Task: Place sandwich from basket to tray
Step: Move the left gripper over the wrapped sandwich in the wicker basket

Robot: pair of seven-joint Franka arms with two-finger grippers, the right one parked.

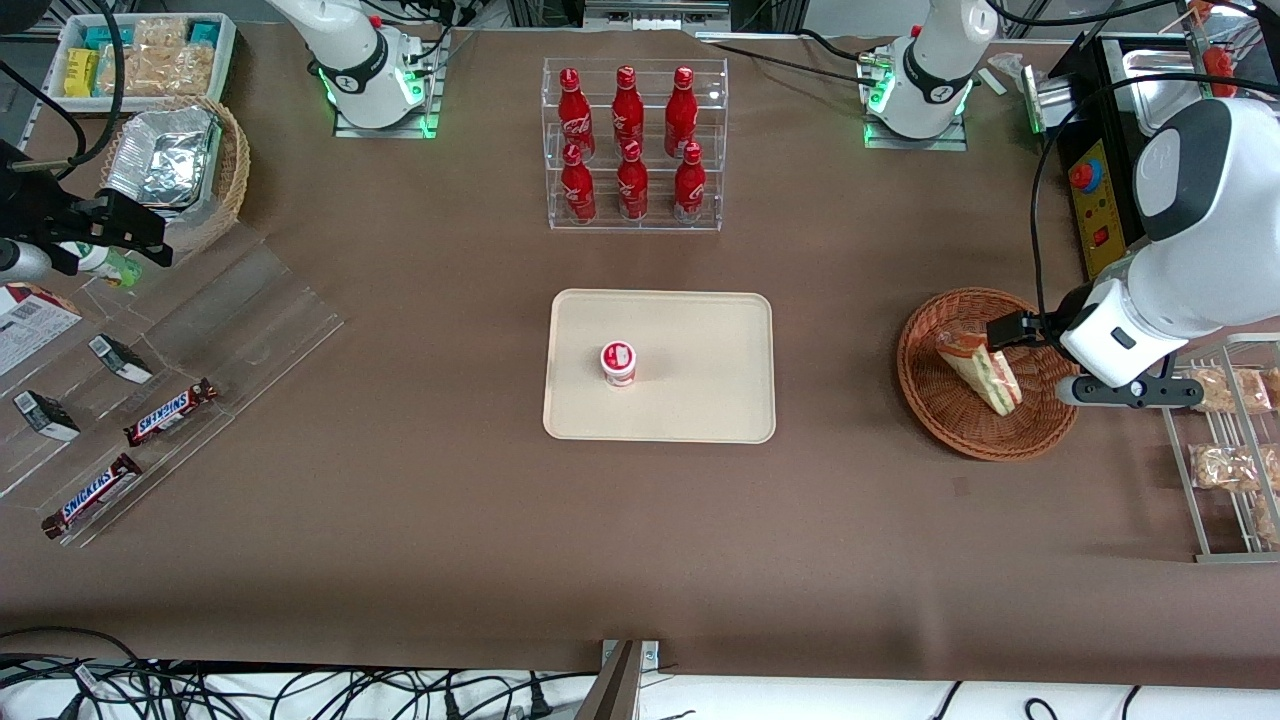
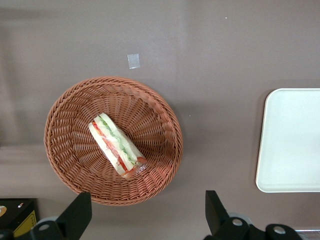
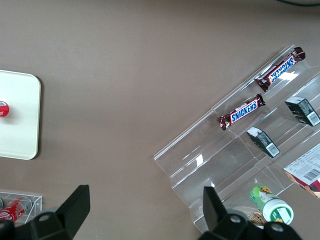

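Observation:
The sandwich [image 1: 980, 372] [image 2: 116, 146], a clear-wrapped wedge with green and red filling, lies in the round reddish-brown basket [image 1: 925, 400] [image 2: 70, 170] toward the working arm's end of the table. My left gripper [image 1: 1015, 328] [image 2: 146, 200] hovers above the basket's edge, open wide, with nothing between its fingers [image 2: 80, 205]. It is well above the sandwich and not touching it. The cream tray [image 1: 690, 400] [image 2: 290, 150] lies flat at the table's middle, beside the basket, with a small red-and-white cup [image 1: 618, 362] standing on it.
A clear rack of red bottles [image 1: 632, 145] stands farther from the front camera than the tray. A wire rack of bagged snacks [image 1: 1225, 450] and a black control box [image 1: 1100, 200] flank the basket. Acrylic steps with Snickers bars [image 1: 170, 412] lie toward the parked arm's end.

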